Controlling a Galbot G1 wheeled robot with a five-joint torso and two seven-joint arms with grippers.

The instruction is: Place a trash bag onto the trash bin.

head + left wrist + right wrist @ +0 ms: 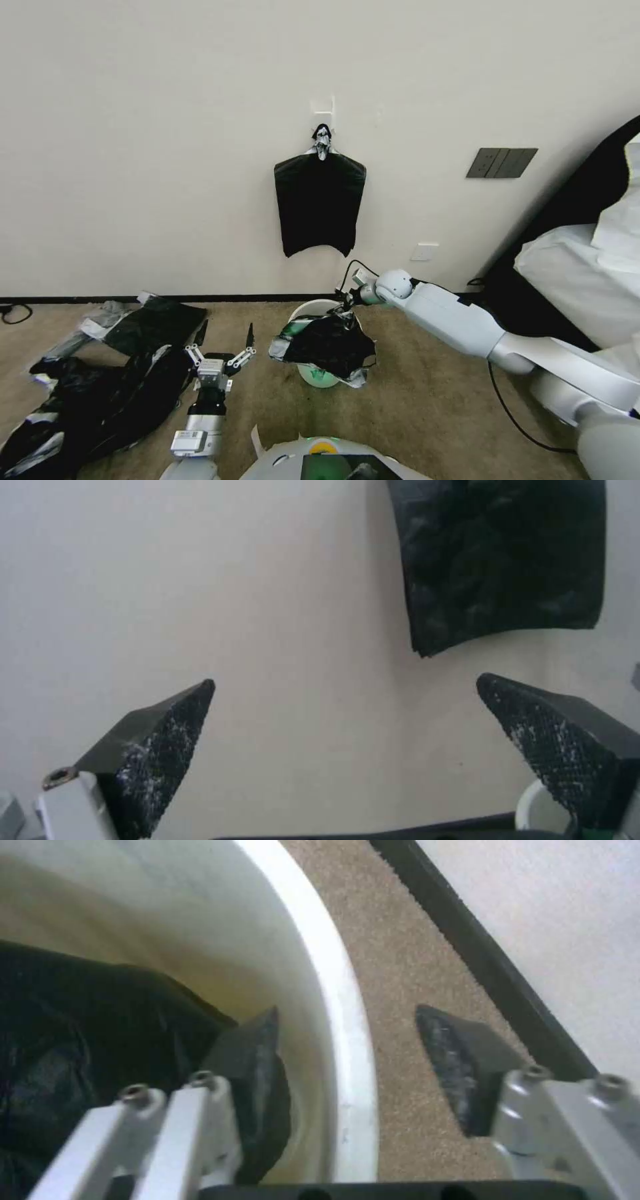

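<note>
The white trash bin (pixel 312 307) stands on the carpet near the wall. A glossy black trash bag (pixel 330 343) lies crumpled over its mouth and hangs down its front side. My right gripper (pixel 347 308) is open at the bin's far-right rim. In the right wrist view the right gripper (pixel 347 1012) straddles the bin's rim (pixel 333 965), one finger inside beside the trash bag (pixel 80 1030), the other outside over the carpet. My left gripper (pixel 227 333) is open left of the bin, with nothing between its fingers. In its own wrist view the left gripper (pixel 347 680) faces the wall.
A flat black bundle (pixel 319 203) hangs from a wall hook above the bin, also in the left wrist view (pixel 500 555). A heap of black and grey plastic sheets (pixel 100 393) covers the floor at left. White-covered furniture (pixel 580 280) and a cable (pixel 507 407) lie at right.
</note>
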